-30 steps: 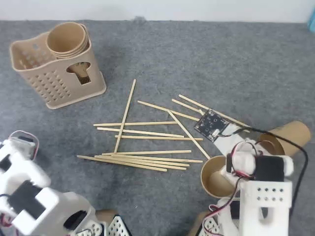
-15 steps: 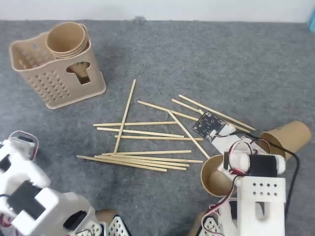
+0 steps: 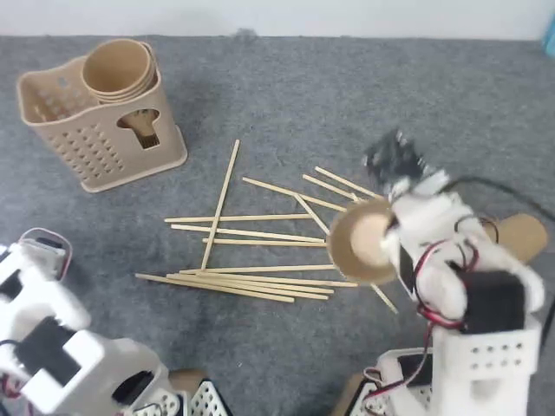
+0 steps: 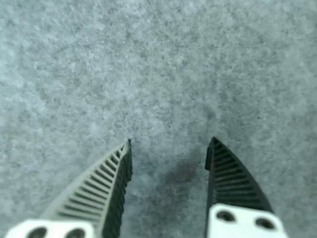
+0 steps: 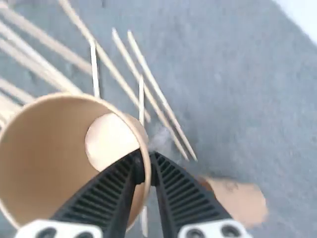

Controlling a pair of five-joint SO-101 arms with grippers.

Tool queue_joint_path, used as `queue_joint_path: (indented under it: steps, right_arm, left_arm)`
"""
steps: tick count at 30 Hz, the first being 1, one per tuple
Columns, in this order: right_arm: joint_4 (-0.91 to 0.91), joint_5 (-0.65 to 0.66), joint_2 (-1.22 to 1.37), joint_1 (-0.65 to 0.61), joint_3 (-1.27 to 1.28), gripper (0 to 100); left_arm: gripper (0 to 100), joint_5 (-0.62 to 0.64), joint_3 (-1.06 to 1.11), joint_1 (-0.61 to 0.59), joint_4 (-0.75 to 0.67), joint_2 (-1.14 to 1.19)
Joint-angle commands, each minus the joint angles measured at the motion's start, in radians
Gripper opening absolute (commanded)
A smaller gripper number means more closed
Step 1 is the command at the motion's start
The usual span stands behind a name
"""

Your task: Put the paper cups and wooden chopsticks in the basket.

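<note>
Grey felt covered the worktop [image 3: 347, 104]. The right claw [image 5: 144, 157] was clamped on the wall of a paper cup [image 5: 54, 148], one finger inside the rim and one outside. In the high view that cup [image 3: 362, 241] sat over the near ends of the scattered wooden chopsticks [image 3: 251, 234], which spread out ahead of and beside this claw. A second paper cup [image 3: 525, 232] lay on its side just behind the right claw. The basket [image 3: 95, 139], with stacked cups [image 3: 120, 69] inside, stood well apart from both claws. The left claw [image 4: 171, 148] had its fingers apart over bare felt, holding nothing.
</note>
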Motion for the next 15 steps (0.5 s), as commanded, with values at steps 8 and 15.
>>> queue_joint_path:
  steps: [8,15]
  right_arm:
    - [-0.094,-0.657,0.576,-0.334,-0.852,0.6]
    - [-0.364,-0.666,0.937,-0.456,-1.189,0.6]
  left_arm:
    - [23,-0.009,-0.012,0.021,0.005,-0.005]
    - [23,-0.009,-0.012,0.021,0.005,-0.005]
